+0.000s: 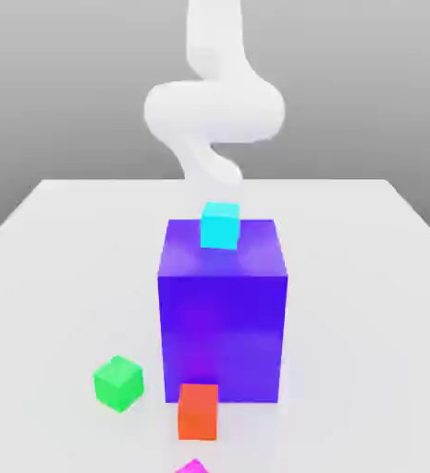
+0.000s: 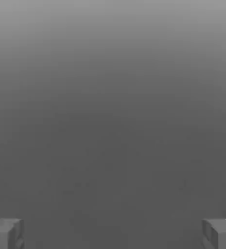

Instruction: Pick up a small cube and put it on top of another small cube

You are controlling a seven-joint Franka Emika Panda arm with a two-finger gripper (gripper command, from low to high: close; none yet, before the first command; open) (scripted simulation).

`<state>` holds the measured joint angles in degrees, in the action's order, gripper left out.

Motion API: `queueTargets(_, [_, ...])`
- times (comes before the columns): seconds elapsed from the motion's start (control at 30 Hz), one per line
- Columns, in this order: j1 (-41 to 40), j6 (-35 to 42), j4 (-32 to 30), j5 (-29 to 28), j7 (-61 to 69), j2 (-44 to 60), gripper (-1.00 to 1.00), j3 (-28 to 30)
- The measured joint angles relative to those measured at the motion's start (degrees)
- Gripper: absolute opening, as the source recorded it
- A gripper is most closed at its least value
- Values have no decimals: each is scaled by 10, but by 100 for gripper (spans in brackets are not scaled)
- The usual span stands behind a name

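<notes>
Gripper (image 2: 113, 233) fingers wide apart, nothing between them, plain grey ahead. White arm (image 1: 214, 106) rises behind the big blue-purple cube (image 1: 222, 319). Cyan cube (image 1: 220, 224) sits on the big cube's top. Green cube (image 1: 118, 382) near its front, toward the exterior view's left. Orange-red cube (image 1: 198, 411) just in front. Magenta-pink cube (image 1: 192, 466) further front, at frame edge.
</notes>
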<state>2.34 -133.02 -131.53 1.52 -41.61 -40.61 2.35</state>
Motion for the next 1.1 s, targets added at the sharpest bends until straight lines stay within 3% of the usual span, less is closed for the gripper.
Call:
queueTargets(0.33, [75, -50, 10, 76, 181, 212, 0, 80])
queueTargets(0.63, [97, -94, 19, 136, 336, 398, 0, 102])
queueTargets(1.1, [79, -202, 33, 100, 468, 662, 0, 94])
